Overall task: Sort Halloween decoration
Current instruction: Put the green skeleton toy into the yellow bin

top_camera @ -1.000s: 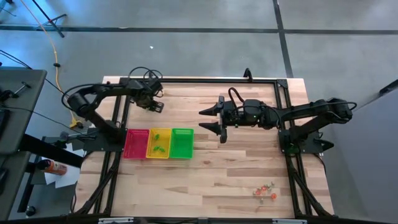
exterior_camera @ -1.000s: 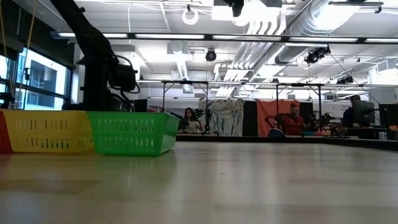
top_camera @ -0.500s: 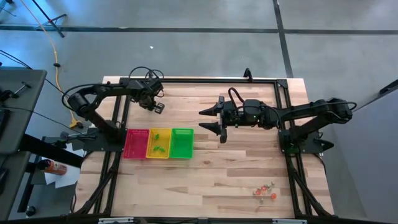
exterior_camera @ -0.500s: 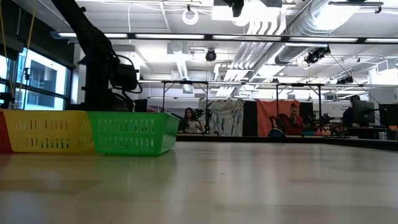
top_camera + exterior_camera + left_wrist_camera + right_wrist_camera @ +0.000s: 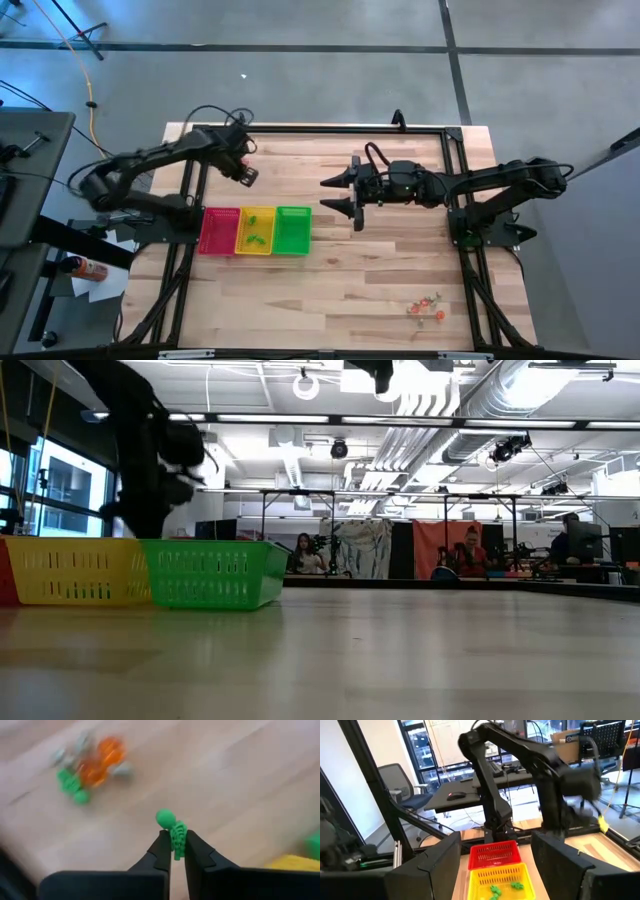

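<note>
My left gripper (image 5: 175, 851) hangs over the table's far left part (image 5: 245, 173), shut on a tiny green skeleton (image 5: 172, 827). Beyond it, a small heap of green, orange and pale grey trinkets (image 5: 89, 766) lies on the wood. More trinkets (image 5: 427, 308) lie scattered near the table's front right. My right gripper (image 5: 326, 194) waits open over the middle of the table, pointing level toward the left, with nothing between its fingers. My left gripper pinches the green skeleton's body (image 5: 178, 840) between its two fingertips, coming steeply from above. The round head (image 5: 164, 817) sticks out past the fingertips. The skeleton is lifted clear of the wood.
Three small baskets stand side by side at the left: red (image 5: 219, 230), yellow (image 5: 255, 230) with green trinkets inside, and green (image 5: 293, 229). A black frame (image 5: 300, 130) runs along the table's far edge and sides. People sit in the room behind (image 5: 468, 552).
My left gripper has risen from the table at the far left, and its arm has swung back toward the left edge and turned somewhat. My right arm has kept still.
</note>
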